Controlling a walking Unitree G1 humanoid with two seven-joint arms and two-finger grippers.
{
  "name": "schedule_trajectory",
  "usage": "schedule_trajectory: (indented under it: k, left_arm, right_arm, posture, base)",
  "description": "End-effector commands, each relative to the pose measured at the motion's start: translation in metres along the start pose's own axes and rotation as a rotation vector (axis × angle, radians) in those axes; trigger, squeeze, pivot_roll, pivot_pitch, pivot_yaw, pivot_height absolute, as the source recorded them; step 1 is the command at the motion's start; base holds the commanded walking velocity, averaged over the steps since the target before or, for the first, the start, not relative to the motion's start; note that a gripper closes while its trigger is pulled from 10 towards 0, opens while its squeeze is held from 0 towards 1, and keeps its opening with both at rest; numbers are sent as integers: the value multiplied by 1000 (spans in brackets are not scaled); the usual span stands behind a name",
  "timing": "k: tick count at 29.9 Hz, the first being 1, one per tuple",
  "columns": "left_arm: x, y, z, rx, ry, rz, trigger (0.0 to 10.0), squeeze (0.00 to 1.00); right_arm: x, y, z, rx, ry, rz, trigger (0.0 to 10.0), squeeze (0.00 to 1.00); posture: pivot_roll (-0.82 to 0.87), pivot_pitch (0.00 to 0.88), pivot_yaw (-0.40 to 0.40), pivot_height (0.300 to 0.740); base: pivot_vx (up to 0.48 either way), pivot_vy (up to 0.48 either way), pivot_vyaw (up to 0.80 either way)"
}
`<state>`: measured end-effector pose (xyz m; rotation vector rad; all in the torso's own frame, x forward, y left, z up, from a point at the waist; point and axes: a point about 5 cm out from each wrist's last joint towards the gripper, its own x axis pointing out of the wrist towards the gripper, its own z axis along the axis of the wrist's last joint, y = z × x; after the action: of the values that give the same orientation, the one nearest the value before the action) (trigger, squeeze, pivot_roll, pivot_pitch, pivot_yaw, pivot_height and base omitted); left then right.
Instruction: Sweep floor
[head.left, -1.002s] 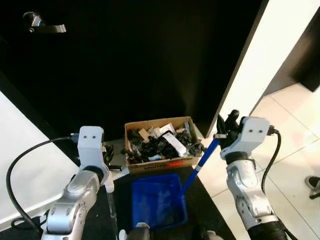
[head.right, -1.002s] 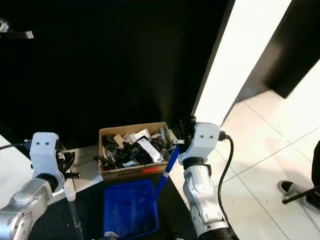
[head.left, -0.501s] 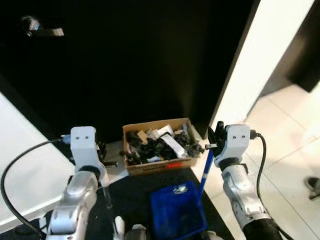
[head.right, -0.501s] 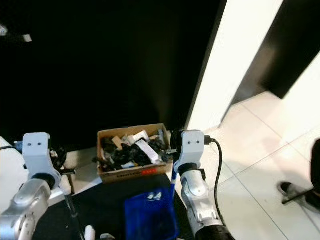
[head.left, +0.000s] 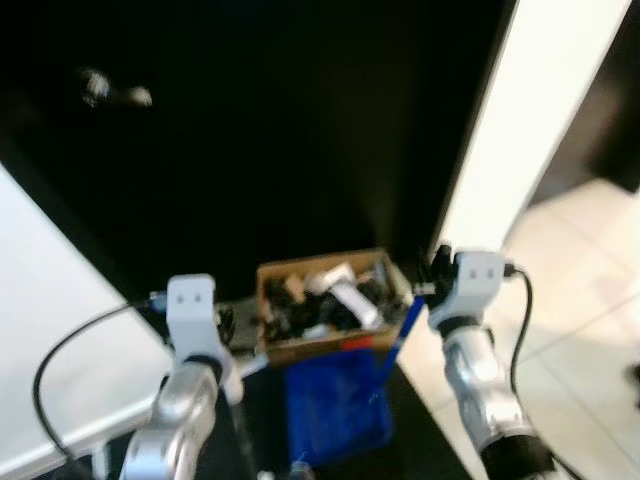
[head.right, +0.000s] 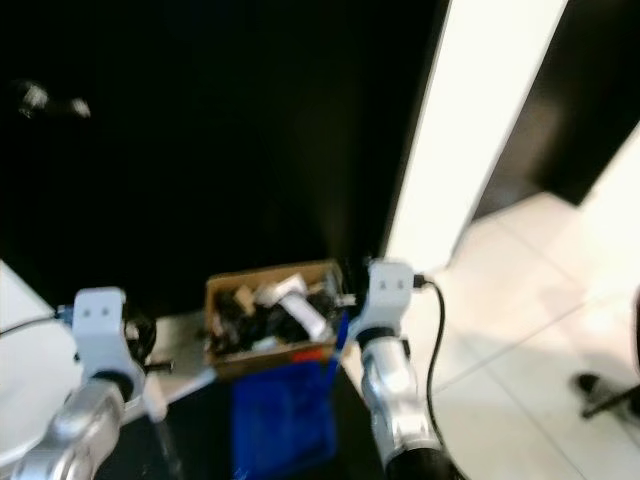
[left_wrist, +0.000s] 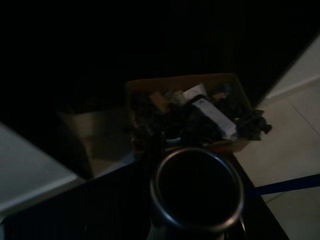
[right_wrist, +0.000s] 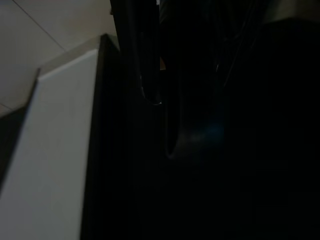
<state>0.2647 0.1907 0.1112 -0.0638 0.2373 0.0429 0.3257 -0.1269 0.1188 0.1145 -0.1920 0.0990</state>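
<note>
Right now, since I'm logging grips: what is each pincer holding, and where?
Right pincer: blue dustpan by its handle. Left pincer: a metal pole, near its top.

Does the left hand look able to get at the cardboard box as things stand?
Probably not freely: the left hand sits beside the cardboard box, nothing between them, but it appears to hold a pole already.

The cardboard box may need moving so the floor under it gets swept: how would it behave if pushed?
The box looks heaped with loose scraps, so pieces near the rim could spill. Its flat base should slide rather than tip. Thin cardboard walls may flex under a push.
</note>
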Motion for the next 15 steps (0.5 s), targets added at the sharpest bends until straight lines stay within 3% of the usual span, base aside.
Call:
schedule_trajectory:
  k: [1,15]
  left_arm:
    - [-1,7,4,35,-11,18,10000,0]
    - [4,0,-5,64,-6,5,10000,0]
  right_arm:
    - [0,-1,1,7,-21,-7,10000,0]
    - [-7,-1,-14,-13,25,-3,10000,0]
  posture:
    - [96,167,39,740]
    - [82,138,25,740]
  base:
    - [0,0,0]
    - [0,0,0]
